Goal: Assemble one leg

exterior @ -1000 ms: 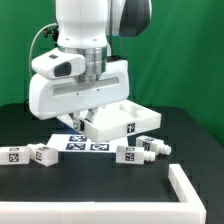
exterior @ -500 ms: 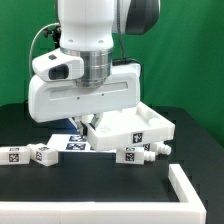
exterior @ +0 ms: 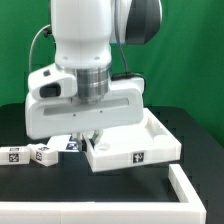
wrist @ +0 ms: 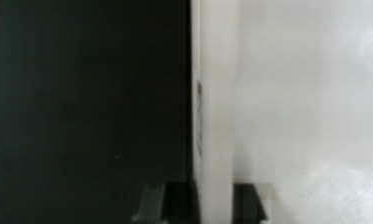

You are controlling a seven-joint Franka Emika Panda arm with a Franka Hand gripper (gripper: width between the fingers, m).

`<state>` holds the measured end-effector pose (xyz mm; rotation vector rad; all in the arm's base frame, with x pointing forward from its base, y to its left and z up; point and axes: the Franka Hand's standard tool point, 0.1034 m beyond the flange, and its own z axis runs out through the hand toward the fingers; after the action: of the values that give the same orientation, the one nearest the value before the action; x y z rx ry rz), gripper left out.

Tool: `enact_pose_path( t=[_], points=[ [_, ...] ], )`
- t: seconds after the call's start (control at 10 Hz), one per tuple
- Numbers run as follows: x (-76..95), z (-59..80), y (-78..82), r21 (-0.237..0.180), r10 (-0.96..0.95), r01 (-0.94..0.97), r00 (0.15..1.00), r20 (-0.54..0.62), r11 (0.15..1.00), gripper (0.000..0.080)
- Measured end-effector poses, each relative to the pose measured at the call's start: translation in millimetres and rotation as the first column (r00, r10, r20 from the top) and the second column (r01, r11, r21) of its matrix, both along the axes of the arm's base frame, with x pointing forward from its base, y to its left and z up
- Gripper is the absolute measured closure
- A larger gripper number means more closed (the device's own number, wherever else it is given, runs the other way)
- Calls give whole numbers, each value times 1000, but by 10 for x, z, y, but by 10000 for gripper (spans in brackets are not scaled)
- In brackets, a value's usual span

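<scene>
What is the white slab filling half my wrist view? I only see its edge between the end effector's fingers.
Observer: It is a large square panel with a raised rim. The end effector grips one rim wall.
Operator: Is any leg near it?
Observer: Yes. A leg lies on the black table, to the exterior view's left of the panel and apart from it.
Operator: Is the panel tagged?
Observer: One black-and-white tag shows on the side face toward the exterior camera.
</scene>
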<state>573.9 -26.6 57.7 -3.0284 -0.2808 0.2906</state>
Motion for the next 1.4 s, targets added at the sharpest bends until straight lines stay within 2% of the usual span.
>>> enact_pose_path(
  t=[0.1,0.7,1.1,1.4],
  points=[
    [105,-133,-39,-3,2,-2,1000,28,1000,745],
    [84,-185,-26,-4,-4,4,1000,23,1000,745],
    [242,-462,-24,-17,-176,177,984,38,984,745],
    [317,-489,-6,-14,-183,184,982,47,983,745]
  ],
)
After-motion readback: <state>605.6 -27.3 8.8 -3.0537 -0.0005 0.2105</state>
